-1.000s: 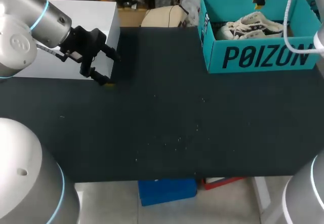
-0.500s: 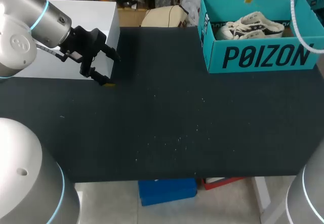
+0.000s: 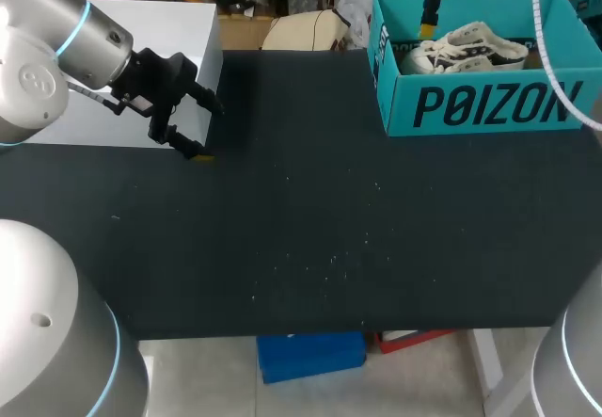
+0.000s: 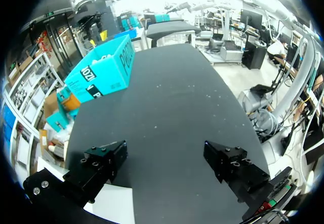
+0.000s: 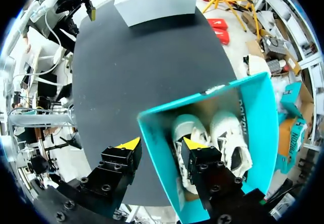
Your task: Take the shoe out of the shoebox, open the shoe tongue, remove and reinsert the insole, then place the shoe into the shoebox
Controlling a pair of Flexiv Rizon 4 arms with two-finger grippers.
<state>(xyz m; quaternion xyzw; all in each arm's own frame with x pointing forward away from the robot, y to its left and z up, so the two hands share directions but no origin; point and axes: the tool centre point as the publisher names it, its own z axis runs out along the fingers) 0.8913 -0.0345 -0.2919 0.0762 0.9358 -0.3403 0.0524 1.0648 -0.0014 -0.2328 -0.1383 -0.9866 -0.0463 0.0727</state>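
Note:
The teal shoebox (image 3: 489, 106) stands at the table's far right, and a pair of white shoes (image 3: 466, 48) with dark trim lies inside it. My right gripper (image 3: 429, 24) hangs over the box's left end. In the right wrist view it (image 5: 161, 144) is open, and its yellow tips straddle the box's end wall (image 5: 157, 133), one finger over the shoes (image 5: 190, 133), the other outside over the table. My left gripper (image 3: 209, 133) stands open at the table's far left with nothing in it. The shoebox (image 4: 104, 72) lies far to the right of it (image 4: 167, 158).
A large white box (image 3: 141, 31) stands at the table's back left, right behind my left gripper. The black tabletop (image 3: 329, 229) stretches between the two boxes. A white cable (image 3: 538, 22) of my right arm hangs over the shoebox's right part.
My right gripper has moved left along the back of the shoebox and risen over its left end, its fingers spreading slightly. The left arm has kept still.

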